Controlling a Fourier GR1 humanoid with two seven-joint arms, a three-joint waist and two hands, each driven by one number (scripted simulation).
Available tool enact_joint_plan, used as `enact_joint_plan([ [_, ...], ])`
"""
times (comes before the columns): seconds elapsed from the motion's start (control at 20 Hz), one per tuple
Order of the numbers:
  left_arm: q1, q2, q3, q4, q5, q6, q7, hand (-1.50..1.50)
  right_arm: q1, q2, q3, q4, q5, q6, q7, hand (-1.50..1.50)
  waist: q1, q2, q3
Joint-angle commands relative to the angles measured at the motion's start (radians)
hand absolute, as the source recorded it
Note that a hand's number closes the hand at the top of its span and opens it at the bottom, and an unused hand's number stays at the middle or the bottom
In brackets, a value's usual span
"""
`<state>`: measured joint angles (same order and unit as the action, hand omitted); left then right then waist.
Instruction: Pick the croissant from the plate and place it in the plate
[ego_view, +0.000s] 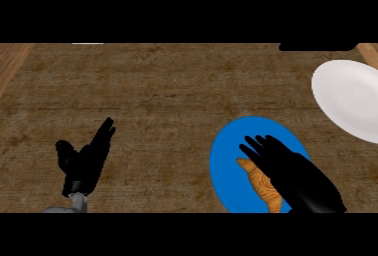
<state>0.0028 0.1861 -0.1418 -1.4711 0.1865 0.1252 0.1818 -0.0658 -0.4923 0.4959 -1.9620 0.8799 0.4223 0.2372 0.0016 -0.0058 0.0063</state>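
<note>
A golden-brown croissant (263, 187) lies on the blue plate (229, 155) at the lower right. My right hand (291, 172) is over that plate, its fingers straight and covering the croissant's right side. A white plate (347, 97) sits at the right edge, beyond the blue one. My left hand (85, 157) rests open at the lower left, fingers up, away from both plates.
The brown wooden counter (162, 90) spreads across the view. A dark object (317, 47) shows at the top right edge, and a pale sliver (87, 43) at the top left.
</note>
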Motion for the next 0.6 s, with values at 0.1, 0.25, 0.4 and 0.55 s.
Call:
enact_joint_plan([
  [0.1,0.013,-0.016,0.022,0.108,0.011,-0.046,-0.027,0.00,-0.082,0.076,-0.011,0.149,0.046,-0.004,-0.042,-1.50,0.003,0.007,-0.006],
  [0.25,-0.005,-0.039,-0.014,0.012,-0.036,0.007,0.062,0.00,-0.025,0.083,0.032,0.163,0.114,-0.024,-0.046,-1.50,0.000,0.006,-0.006],
  [0.4,-0.011,-0.013,0.027,0.065,0.002,-0.049,0.025,0.00,-0.081,0.059,0.060,0.193,0.139,0.045,-0.059,1.50,0.002,0.007,-0.006],
  [0.55,0.016,-0.029,0.011,0.050,-0.031,-0.032,0.018,0.00,-0.085,0.046,0.043,0.179,0.166,0.018,-0.116,1.50,0.001,0.006,-0.006],
])
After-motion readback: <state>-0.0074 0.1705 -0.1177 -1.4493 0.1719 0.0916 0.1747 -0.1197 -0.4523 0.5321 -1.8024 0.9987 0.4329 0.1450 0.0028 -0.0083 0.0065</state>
